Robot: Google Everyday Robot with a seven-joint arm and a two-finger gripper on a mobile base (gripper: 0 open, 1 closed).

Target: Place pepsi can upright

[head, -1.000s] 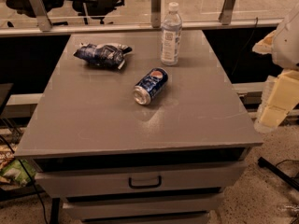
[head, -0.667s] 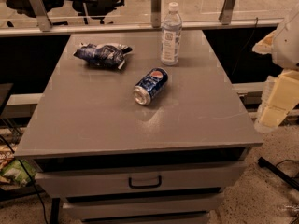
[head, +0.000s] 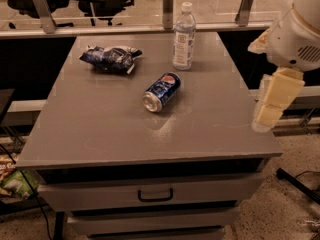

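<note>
- Pepsi can (head: 161, 92) lies on its side near the middle of the frame, on the grey cabinet top (head: 100, 126). Its axis runs diagonally, with one silver end facing the lower left and the logo turned upward.
- Gripper (head: 266, 118) hangs at the right edge of the frame, off the right side of the cabinet top and well apart from the can. It is open.
- Handling, as a judgement: an aluminium can is light, and its wall is thin and dents under a hard squeeze. The painted skin is smooth and likely slippery. Whether it is full or empty cannot be told.
- On its side the can will probably roll across its axis if nudged, so a push from the side risks sending it away.
- Best hold, as a judgement: across the round body at mid-length, squarely over the axis with moderate force. The ends are stiffer but give a poorer purchase.
- Water bottle (head: 183, 36) stands upright above and to the right of the can, apart from it.
- Snack bag (head: 110, 59) lies in the upper left, also apart, so the space around the can is open for tipping it up.
</note>
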